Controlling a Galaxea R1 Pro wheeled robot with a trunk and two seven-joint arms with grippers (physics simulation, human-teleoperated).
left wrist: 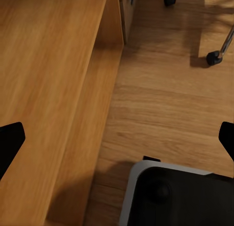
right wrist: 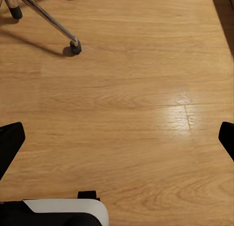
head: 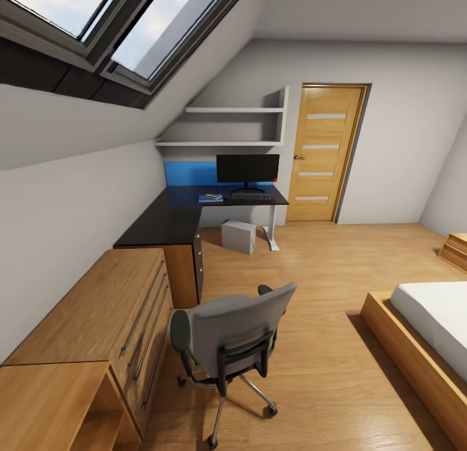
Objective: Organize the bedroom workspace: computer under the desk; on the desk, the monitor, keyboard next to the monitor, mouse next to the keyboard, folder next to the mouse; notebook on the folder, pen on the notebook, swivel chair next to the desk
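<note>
no readable text, label or number anywhere

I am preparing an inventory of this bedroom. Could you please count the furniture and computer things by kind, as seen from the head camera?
Desk: 1
Swivel chair: 1
Monitor: 1
Keyboard: 1
Computer: 1
Light-wood cabinets: 3
Bed: 1
Door: 1
Wall shelves: 2
Total: 12

I log the black-topped L-shaped desk (head: 170,221) in the far corner, carrying the upright monitor (head: 247,169), the keyboard (head: 250,196) just before it and the blue folder (head: 210,197) to its left, a grey computer (head: 239,236) beneath, and the grey swivel chair (head: 231,331) well apart, back toward me.
</note>
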